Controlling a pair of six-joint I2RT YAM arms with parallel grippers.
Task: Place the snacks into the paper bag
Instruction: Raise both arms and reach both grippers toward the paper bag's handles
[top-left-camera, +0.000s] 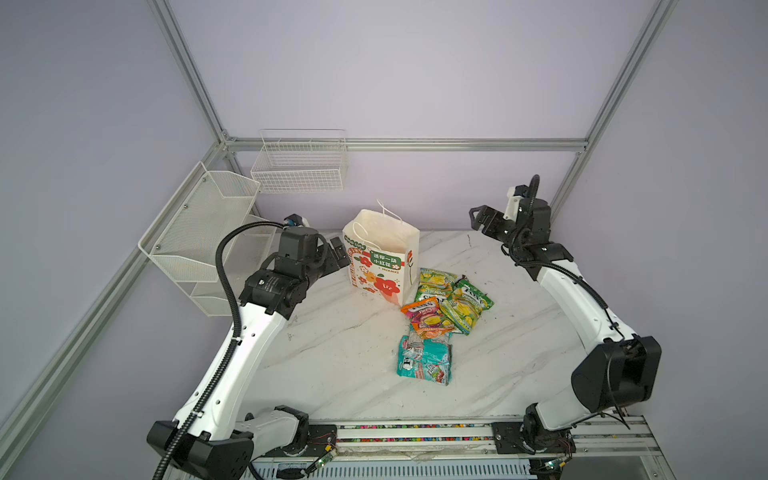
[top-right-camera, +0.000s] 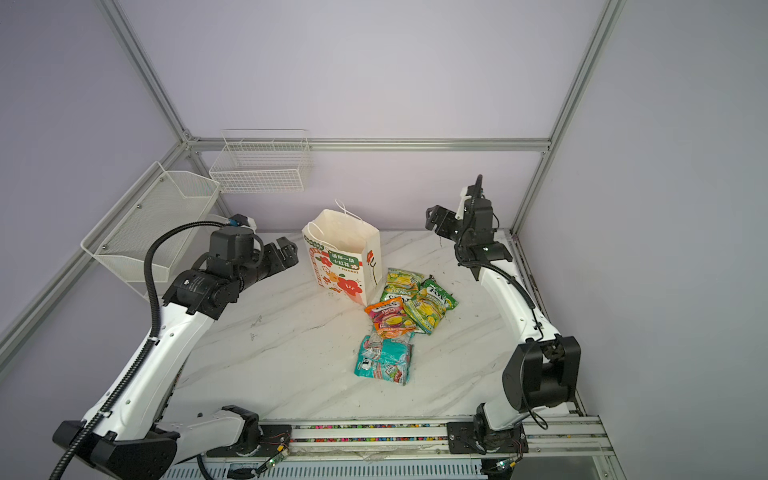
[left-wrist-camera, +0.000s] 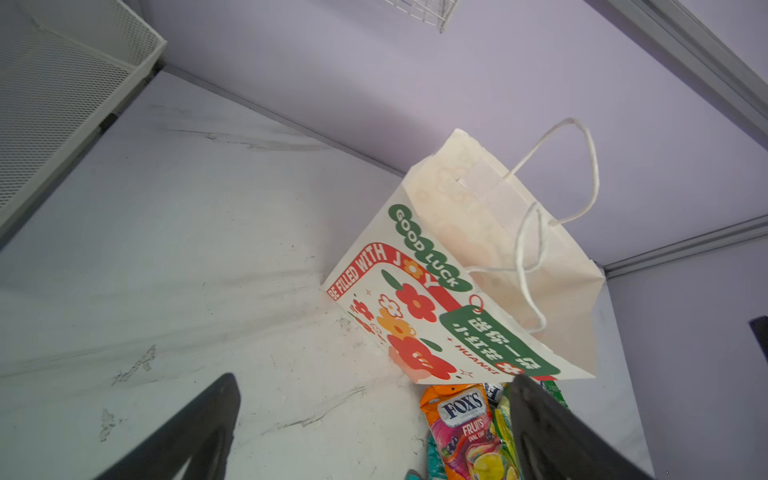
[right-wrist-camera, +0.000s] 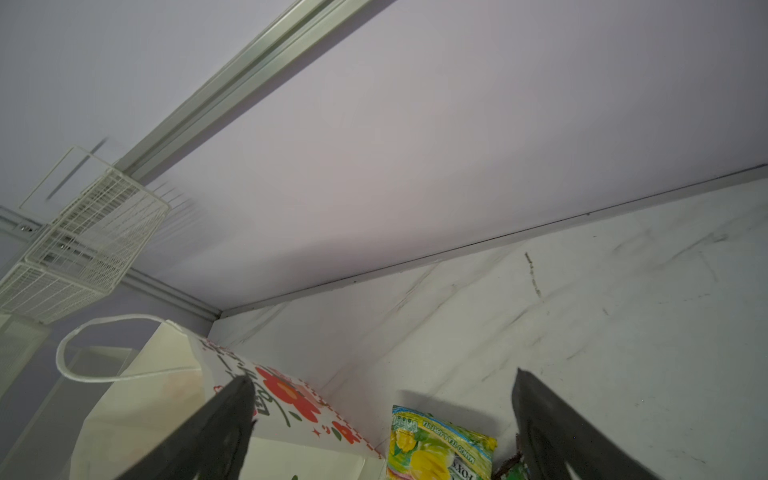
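A white paper bag (top-left-camera: 380, 257) printed with red flowers and a green label stands upright and open-mouthed near the back of the marble-patterned table (top-left-camera: 332, 365), its cord handles sticking up above the rim. The snacks lie outside it on the table, in a loose heap running from the bag's right front corner toward the front edge. A green-yellow packet (top-left-camera: 435, 279) lies just beside the bag, with two more green-yellow packets (top-left-camera: 465, 305) overlapping next to it. An orange-pink FOX'S Fruits packet (top-left-camera: 424, 313) rests partly on top of them. Teal packets (top-left-camera: 424, 359) sit at the near end of the heap, crumpled and stacked.

The left pincer (top-left-camera: 338, 254) hangs just beside the bag's left side. Its jaws are spread wide with nothing between them; in the left wrist view its dark fingers (left-wrist-camera: 187, 436) frame bare table, with the bag and the orange-pink packet ahead. The right pincer (top-left-camera: 478, 218) is raised over the table's far right corner, well apart from bag and snacks. Its jaws are also wide apart and empty, and in the right wrist view its fingers (right-wrist-camera: 552, 428) point toward the bag's flowered side and a green-yellow packet.

A white wire basket (top-left-camera: 301, 164) hangs on the back wall, and a white mesh rack (top-left-camera: 199, 232) on the left frame.
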